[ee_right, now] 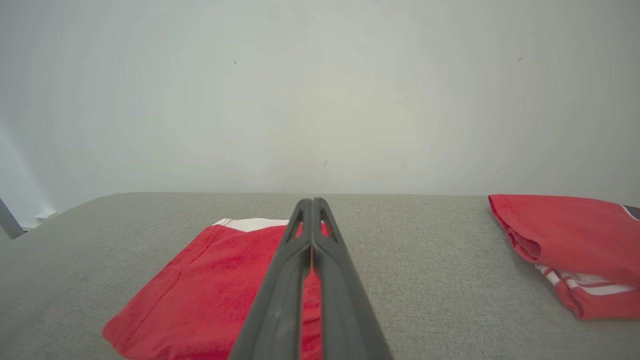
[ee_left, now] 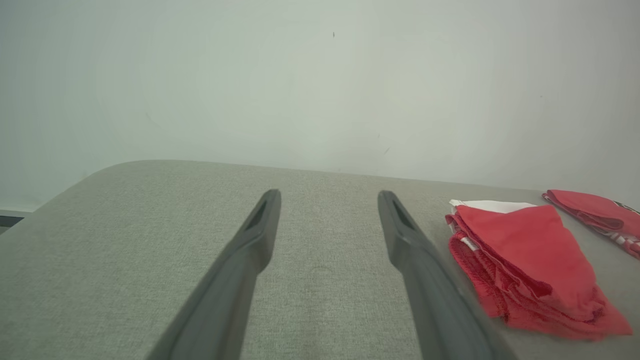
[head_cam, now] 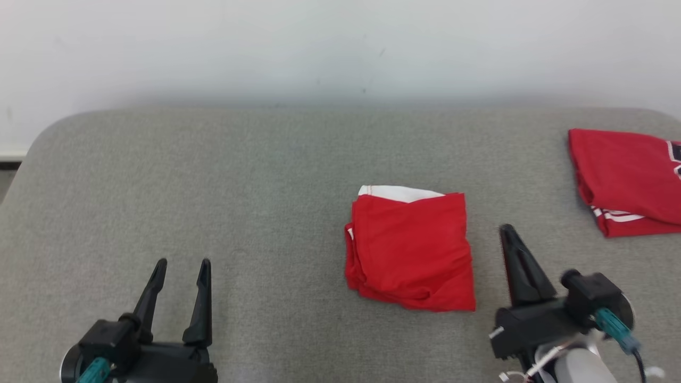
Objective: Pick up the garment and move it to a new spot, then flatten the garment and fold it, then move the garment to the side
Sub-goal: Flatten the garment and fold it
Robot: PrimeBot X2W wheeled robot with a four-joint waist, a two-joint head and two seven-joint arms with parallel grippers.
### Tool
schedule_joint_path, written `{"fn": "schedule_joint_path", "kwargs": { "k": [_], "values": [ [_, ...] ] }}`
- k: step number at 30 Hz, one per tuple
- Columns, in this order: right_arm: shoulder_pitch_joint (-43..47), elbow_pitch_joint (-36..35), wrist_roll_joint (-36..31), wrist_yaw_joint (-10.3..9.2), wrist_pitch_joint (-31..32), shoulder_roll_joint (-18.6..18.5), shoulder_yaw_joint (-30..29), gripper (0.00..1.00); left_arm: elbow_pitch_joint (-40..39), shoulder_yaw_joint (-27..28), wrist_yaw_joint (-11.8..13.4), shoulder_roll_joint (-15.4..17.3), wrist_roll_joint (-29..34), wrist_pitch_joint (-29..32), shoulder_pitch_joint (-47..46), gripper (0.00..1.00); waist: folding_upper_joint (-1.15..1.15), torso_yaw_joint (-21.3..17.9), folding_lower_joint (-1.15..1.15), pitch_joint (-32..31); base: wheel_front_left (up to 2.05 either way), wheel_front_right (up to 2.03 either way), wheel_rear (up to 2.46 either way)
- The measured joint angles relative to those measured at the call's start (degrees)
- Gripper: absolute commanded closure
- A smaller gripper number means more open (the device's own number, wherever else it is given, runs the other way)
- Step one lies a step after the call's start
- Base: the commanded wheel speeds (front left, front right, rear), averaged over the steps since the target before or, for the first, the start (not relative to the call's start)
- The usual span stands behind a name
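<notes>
While head view catches two grippers, left gripper (head_cam: 183, 262) at 7 o'clock spread empty, right gripper (head_cam: 508, 230) at 4 pinched shut, empty, beside folded garment (head_cam: 409, 250) at centre, second red garment (head_cam: 628, 181) at 2, left wrist view adds the fold's layered edge, right wrist view both garments again.

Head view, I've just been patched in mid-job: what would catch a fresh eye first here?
A bright red folded garment lies near the middle of the grey table, white trim at its far edge. A second red garment with white stripes sits at the far right, cut by the frame. The right gripper is shut just right of the folded one; the left gripper stands open at lower left.
</notes>
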Motion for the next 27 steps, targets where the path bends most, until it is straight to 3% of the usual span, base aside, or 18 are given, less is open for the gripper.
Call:
{"fn": "schedule_joint_path", "kwargs": {
  "k": [4, 6, 7, 8, 9, 10, 27],
  "values": [
    [4.5, -3.6, -0.4, 0.0, 0.0, 0.0, -3.6, 1.0, -0.5, 0.5, 0.0, 0.2, 0.9, 0.0, 2.1, 0.0, 0.0, -1.4, 0.0, -2.0, 0.0, 0.0, 0.0],
    [6.6, -5.1, -0.7, 0.0, 0.0, 0.2, -4.6, 0.82, -0.7, 0.4, 0.0, 0.4, 1.9, 0.0, 3.0, 0.0, -0.01, -2.1, -0.01, -2.9, 0.0, 0.0, 0.0],
    [7.5, -5.7, -1.0, 0.0, 0.0, 0.2, -4.9, 0.62, -0.9, 0.4, 0.0, 0.5, 2.1, 0.0, 3.4, 0.0, -0.01, -2.4, -0.01, -3.4, 0.0, 0.0, 0.0],
    [8.2, -6.2, -1.2, 0.0, 0.0, 0.4, -5.2, 0.52, -1.0, 0.3, 0.0, 0.7, 2.1, 0.0, 3.8, 0.0, 0.0, -2.6, -0.01, -3.7, 0.0, 0.0, 0.0],
    [8.9, -6.7, -1.3, 0.0, 0.0, 0.4, -5.5, 0.18, -1.1, 0.3, 0.0, 0.9, 2.3, 0.0, 4.2, 0.0, -0.01, -2.8, -0.01, -4.1, 0.0, 0.0, 0.0],
    [9.6, -7.3, -1.5, 0.0, 0.0, 0.5, -6.0, 0.0, -1.2, 0.2, 0.0, 1.1, 2.5, 0.0, 4.5, 0.0, -0.01, -2.9, 0.0, -4.4, 0.0, 0.0, 0.0],
    [18.8, -11.6, -1.9, 0.0, 0.0, 1.6, -9.2, 0.0, -2.4, 2.1, 0.0, 1.9, 3.5, 0.0, 10.1, 0.0, 0.0, -1.4, 0.0, -7.4, 0.0, 0.0, 0.0]
  ]
}}
